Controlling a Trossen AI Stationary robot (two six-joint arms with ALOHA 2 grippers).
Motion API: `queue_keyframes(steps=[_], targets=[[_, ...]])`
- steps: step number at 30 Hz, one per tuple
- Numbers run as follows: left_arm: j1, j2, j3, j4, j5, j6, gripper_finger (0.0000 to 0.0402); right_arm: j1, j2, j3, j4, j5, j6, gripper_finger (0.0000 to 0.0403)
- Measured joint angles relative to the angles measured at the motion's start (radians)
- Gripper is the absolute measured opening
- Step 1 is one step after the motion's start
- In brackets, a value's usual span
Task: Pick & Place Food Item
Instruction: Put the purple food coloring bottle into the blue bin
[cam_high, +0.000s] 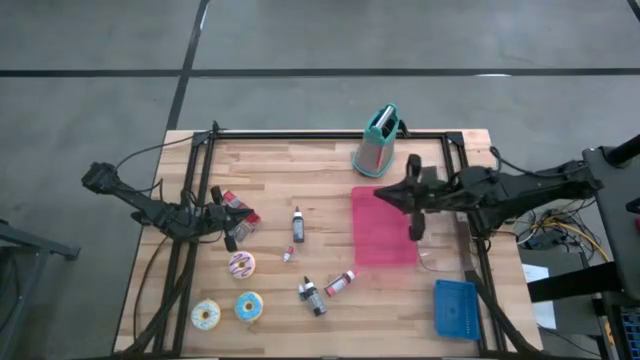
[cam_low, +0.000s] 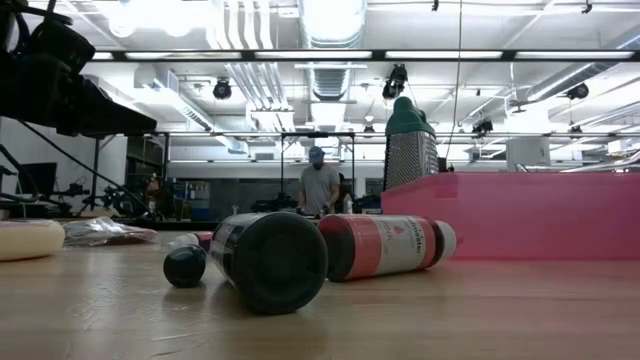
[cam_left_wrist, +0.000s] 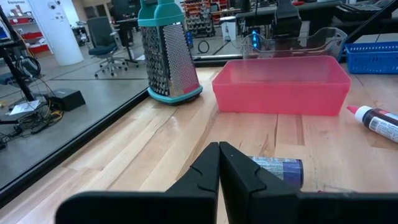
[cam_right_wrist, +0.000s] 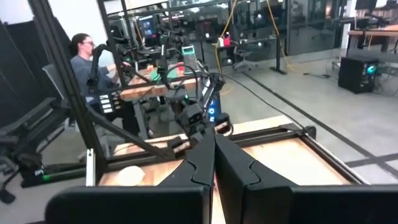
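The left gripper (cam_high: 232, 228) is hovering at the bench (cam_high: 330, 300) left side with fingers closed, holding nothing. The right gripper (cam_high: 415, 228) is hanging over the pink bin (cam_high: 385, 245), fingers closed and empty. Three donuts (cam_high: 241, 265) are lying near the bench's front left.

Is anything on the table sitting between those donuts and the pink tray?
Yes. Between the three donuts and the pink tray lie small bottles scattered on the wood. Lifted over them, the way looks clear. The left gripper, shut, sits just beyond the donuts.

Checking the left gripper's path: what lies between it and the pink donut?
A plastic packet: in the high view, it separates the left gripper from the pink-frosted donut.
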Motion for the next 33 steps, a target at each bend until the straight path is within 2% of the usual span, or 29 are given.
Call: queue_keyframes(steps=[5,11,20,29,33], targets=[[0.0,0.0,0.0,0.0,0.001,0.0,0.0012,0.0,0.158,0.147,-0.039,0.066,0.025,0.0008],[0.0,0.0,0.0,0.0,0.001,0.0,0.0012,-0.001,0.36,0.341,-0.241,0.176,0.194,0.0008],[0.0,0.0,0.0,0.0,0.001,0.0,0.0012,-0.02,0.629,0.616,-0.38,0.178,0.387,0.0008],[0.0,0.0,0.0,0.0,-0.001,0.0,0.0012,-0.084,0.814,0.809,-0.791,0.17,0.716,0.0008],[0.0,0.0,0.0,0.0,-0.002,0.0,0.0012,-0.102,0.871,0.862,-0.869,0.166,0.742,0.0008]])
